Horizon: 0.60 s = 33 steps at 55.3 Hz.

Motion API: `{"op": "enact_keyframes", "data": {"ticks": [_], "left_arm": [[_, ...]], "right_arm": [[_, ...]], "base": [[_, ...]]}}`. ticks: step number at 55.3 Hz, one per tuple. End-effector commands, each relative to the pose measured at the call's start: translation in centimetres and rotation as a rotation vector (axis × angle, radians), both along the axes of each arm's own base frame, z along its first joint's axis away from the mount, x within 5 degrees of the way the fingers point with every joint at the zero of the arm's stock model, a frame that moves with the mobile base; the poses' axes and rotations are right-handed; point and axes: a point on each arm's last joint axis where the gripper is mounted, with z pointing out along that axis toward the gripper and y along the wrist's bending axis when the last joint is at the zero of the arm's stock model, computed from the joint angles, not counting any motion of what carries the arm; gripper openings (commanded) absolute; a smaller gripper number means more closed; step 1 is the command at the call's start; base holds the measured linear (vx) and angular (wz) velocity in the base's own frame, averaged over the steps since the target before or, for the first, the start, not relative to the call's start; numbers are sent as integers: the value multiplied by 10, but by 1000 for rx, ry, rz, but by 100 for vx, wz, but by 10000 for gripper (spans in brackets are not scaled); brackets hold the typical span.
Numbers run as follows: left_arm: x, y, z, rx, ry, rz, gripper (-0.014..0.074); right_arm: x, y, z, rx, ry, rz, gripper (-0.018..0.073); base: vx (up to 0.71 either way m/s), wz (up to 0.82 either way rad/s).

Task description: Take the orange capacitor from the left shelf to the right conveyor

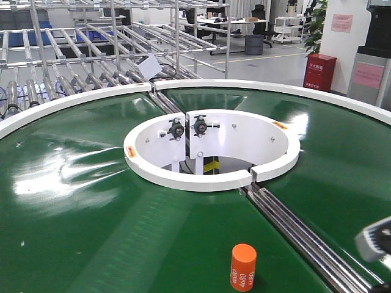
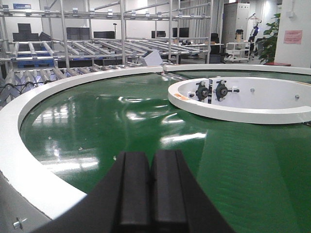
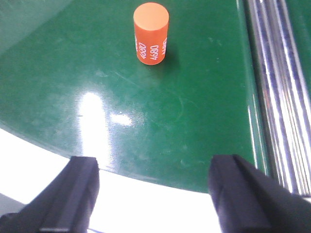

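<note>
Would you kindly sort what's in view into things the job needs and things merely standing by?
Job:
capacitor, upright on the belt
conveyor
right gripper, jaws open
left gripper, jaws shut

Standing by:
roller racks
red bin

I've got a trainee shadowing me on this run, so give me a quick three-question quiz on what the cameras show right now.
1. True or false: the small bright orange cylindrical capacitor stands upright on the glossy dark green round conveyor belt.
2. Which end effector is open? A) the left end effector B) the right end effector C) both
3. Fill in: the white number printed on the capacitor's side reads ____.

Key
1. True; it stands on its flat end, clear of both end effectors.
2. B; the right fingers are spread wide with nothing between them, while the left fingers are pressed together.
3. 4680
</note>
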Motion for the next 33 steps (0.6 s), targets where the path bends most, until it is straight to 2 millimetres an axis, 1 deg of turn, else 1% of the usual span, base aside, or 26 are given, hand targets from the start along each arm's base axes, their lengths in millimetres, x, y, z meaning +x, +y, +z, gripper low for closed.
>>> {"op": "enact_keyframes", "data": {"ticks": [1,10,24,28,29,33], "left_arm": [[0,0,-3,-2,-61,0,-6],[0,0,-3,-2,-61,0,-6],[0,0,-3,-2,-61,0,-6],[0,0,-3,-2,-61,0,-6],[0,0,-3,-2,-61,0,-6],[0,0,-3,-2,-61,0,-6]], "right_arm": [[-11,-5,20,31,-102,-8,441],[-32,-13,28,42,-124,-14,320],[-60,-23,38,66,-179,-14,57],[-66,-25,40,74,-193,-14,-3],[-67,-25,40,81,-195,-13,-15],[-71,-26,42,86,-210,-12,-13]], "base": [[0,0],[0,0],[0,0],[0,0],[0,0],[0,0]]}}
